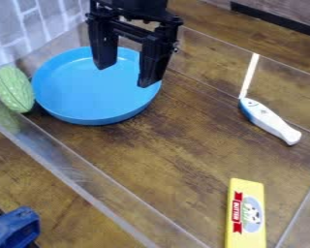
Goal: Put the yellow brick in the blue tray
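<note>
Yellow brick (248,213) lies flat on the wooden table (132,165) at the lower right, well apart from the gripper (129,60), whose black fingers hang spread and empty over the blue tray (67,97). A green ribbed object (12,89) sits just left of the tray, and a white-and-blue tool (263,108) lies at the right.

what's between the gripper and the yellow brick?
Only bare wooden table in the camera view. The open gripper hangs over the blue tray; the brick lies near the front edge. The white-and-blue tool sits off to the side.
</note>
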Robot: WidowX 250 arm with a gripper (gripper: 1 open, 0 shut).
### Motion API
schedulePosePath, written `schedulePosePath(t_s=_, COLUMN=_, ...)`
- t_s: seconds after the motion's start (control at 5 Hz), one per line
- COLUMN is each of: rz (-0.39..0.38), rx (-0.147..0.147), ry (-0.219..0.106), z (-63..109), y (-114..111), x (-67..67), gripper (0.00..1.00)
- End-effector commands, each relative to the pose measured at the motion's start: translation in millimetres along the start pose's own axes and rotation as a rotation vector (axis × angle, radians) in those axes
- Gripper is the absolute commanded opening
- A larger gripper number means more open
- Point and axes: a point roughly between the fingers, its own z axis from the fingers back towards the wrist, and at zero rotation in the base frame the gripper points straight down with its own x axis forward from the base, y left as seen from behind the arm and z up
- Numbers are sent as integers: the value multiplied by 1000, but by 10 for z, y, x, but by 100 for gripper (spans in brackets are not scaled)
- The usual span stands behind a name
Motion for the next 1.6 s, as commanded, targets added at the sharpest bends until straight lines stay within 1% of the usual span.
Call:
schedulePosePath(t_s=0.0, rz=-3, rx=-2, ry=11, z=-46, y=-34, x=1, gripper=100)
schedulePosePath(t_s=0.4, rz=-5, rx=-7, ry=32, z=-132, y=-121, x=2, gripper=100)
schedulePosePath(t_s=0.6, rz=12, rx=-18, ry=24, z=-146, y=-334, x=-28, gripper=100)
schedulePosePath(t_s=0.8, rz=31, rx=-31, ry=-4, z=-184, y=-616, x=-61, gripper=100)
schedulePosePath(t_s=1.0, rz=71, rx=-45, ry=-32, z=-234, y=-835, x=-80, gripper=100)
schedulePosePath(t_s=1.2, rz=109, rx=-68, ry=-64, z=-324, y=-1003, x=-45, gripper=100)
schedulePosePath(t_s=1.4, rz=114, rx=-78, ry=-77, z=-433, y=-1109, x=22, gripper=100)
